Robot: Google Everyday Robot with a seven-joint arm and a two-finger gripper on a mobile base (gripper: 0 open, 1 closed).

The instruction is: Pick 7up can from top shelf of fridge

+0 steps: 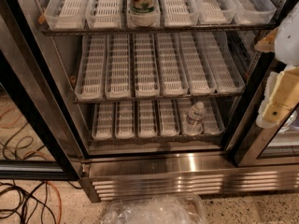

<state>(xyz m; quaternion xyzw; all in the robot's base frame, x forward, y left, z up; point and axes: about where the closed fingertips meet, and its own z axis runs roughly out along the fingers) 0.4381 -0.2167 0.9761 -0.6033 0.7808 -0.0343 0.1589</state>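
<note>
Top shelf [159, 29] with 7up can [142, 3], gripper [276, 101] well apart, lower right

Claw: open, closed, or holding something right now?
Claw: at the right edge, apart from the can on the top shelf; open, holding nothing.

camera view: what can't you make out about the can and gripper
7up can, camera view: on the top shelf of the fridge; the frame's upper edge cuts off its top.
gripper, camera view: right of the shelves, at the door frame; the right edge cuts it off.
water bottle, bottom rack: label too small to read.
clear plastic on the floor: lower edge cuts it off; unidentifiable.
</note>
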